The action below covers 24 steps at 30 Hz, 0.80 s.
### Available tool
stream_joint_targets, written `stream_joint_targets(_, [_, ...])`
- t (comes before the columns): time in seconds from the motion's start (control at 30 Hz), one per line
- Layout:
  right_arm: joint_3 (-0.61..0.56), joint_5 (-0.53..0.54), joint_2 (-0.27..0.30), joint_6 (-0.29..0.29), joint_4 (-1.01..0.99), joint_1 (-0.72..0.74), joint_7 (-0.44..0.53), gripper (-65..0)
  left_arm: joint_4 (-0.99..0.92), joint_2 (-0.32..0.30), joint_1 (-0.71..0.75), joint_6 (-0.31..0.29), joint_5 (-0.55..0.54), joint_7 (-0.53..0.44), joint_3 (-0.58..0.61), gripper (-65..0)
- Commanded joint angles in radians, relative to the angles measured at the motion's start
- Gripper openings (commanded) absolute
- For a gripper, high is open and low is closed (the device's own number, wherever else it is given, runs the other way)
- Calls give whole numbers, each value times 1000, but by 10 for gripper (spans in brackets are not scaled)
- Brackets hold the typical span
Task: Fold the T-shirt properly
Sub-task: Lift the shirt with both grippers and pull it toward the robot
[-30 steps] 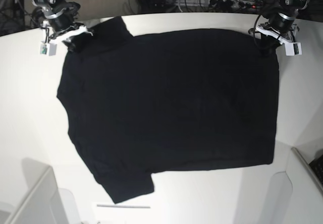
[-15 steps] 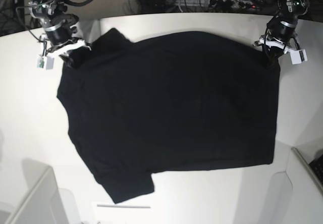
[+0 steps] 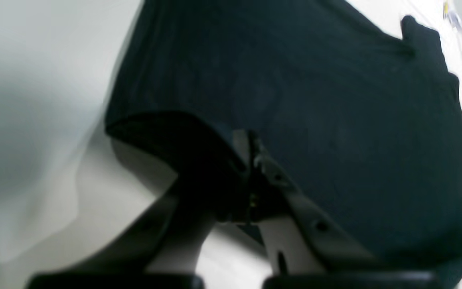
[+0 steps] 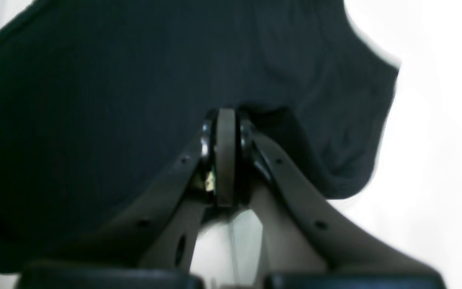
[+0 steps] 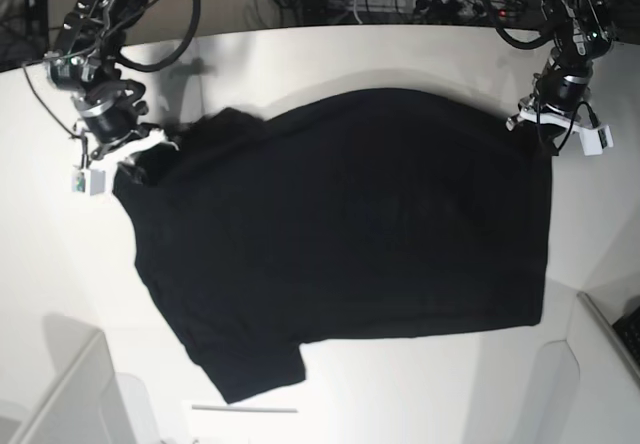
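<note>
We saw the T-shirt [image 5: 340, 234] lying spread out on the white table [image 5: 60, 284], plain black side up. One short sleeve [image 5: 255, 369] pointed toward the near edge of the table, and the other sleeve [image 5: 215, 129] sat at the far edge, a bit bunched up.

The left gripper [image 5: 545, 134] was at the far right corner of the shirt in the base view. In its own wrist view, the left gripper [image 3: 251, 156] had its jaws pressed tight together on the black cloth. The corner of the T-shirt [image 3: 295, 100] hung up off the table there, with a dark shadow under it.

The right gripper [image 5: 140, 164] was at the far left corner, by the bunched sleeve. In the right wrist view, the right gripper [image 4: 225, 128] also had its jaws squeezed tight, pinching the edge of the T-shirt [image 4: 114, 100]. The cloth made a small hump right at the tips.

The near part of the shirt lay flat. A thin grey strip [image 5: 245, 409] lay on the table near the front sleeve.
</note>
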Motion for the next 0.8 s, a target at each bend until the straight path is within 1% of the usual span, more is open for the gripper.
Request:
stream_joint_targets(0.0, [1,13,9,-3,0,26,16,-650,9,-12,-5,1,-15,-19,-2,-650])
stream_joint_targets(0.1, [4,13,9,-3,-45,66,14,-650,-6,-12,-23,13,-15,-19,-4,-650])
stream_joint_targets(0.3, [-1,11,12,-3,-129,127,14,-650,-57,-12,-75,13,-13,-19,1,-650])
stream_joint_targets(0.43, [-2,11,29,-3,-194,165,16,-650,-81,-13,-103,13,-13,-19,3,-650])
stream_joint_targets(0.7, [-2,11,31,-5,-277,244,17,-650,-144,-15,-155,15,-12,-19,4,-650])
stream_joint_targets(0.77, [-2,11,31,-5,-301,262,19,-650,-147,-15,-161,15,24,-19,4,-650])
